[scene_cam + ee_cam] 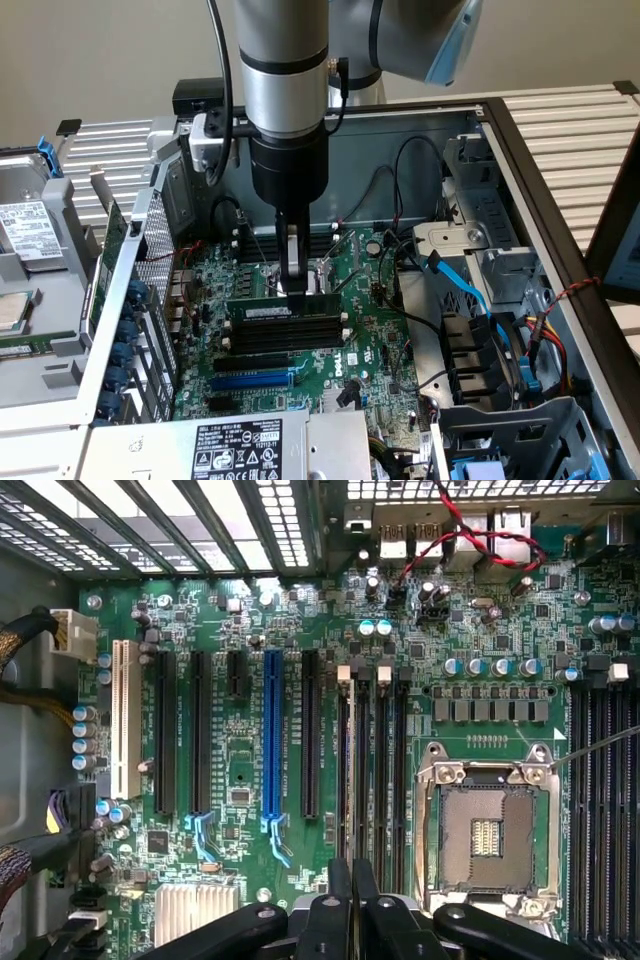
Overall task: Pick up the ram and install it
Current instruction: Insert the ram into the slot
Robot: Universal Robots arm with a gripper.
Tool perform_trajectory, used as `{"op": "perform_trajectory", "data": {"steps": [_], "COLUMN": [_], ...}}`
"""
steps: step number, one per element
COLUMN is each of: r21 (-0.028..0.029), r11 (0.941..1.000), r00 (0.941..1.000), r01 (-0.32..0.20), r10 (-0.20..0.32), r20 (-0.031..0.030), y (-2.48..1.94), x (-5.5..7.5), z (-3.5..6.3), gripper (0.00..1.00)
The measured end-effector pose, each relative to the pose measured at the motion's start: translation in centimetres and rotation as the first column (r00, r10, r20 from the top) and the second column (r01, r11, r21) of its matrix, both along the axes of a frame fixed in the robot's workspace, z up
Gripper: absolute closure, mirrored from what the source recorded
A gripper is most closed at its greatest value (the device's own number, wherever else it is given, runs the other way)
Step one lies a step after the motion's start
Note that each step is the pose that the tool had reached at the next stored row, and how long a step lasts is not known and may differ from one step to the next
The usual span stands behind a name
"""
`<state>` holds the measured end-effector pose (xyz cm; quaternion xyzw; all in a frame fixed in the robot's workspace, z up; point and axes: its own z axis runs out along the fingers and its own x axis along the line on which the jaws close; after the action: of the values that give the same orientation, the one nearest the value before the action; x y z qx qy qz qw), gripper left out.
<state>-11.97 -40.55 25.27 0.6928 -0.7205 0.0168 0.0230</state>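
The ram (272,312), a green stick with a white label strip, is held on edge above the memory slots. My gripper (294,290) comes straight down onto its top edge near the middle. In the wrist view the ram (349,780) appears edge-on as a thin pale line, running in between my black fingertips (340,905). The gripper (352,885) is shut on the ram. Below the ram lie the empty black memory slots (385,780), seen as dark bars (285,340) in the exterior view.
A blue expansion slot (250,381) lies beyond the memory slots. The open processor socket (487,830) sits close beside the ram. Blue cables (470,290) and drive bays crowd the exterior view's right. A labelled power supply (235,450) is at the front, and the metal case wall (130,270) at the exterior view's left.
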Motion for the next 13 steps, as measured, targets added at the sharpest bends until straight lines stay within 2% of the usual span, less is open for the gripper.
{"op": "perform_trajectory", "data": {"steps": [13], "r21": [-0.0005], "r11": [1.0000], "r00": [1.0000], "r01": [-0.007], "r10": [0.007], "r20": [-0.0009], "y": [0.00], "x": [-0.05], "z": [-0.48], "gripper": [0.87]}}
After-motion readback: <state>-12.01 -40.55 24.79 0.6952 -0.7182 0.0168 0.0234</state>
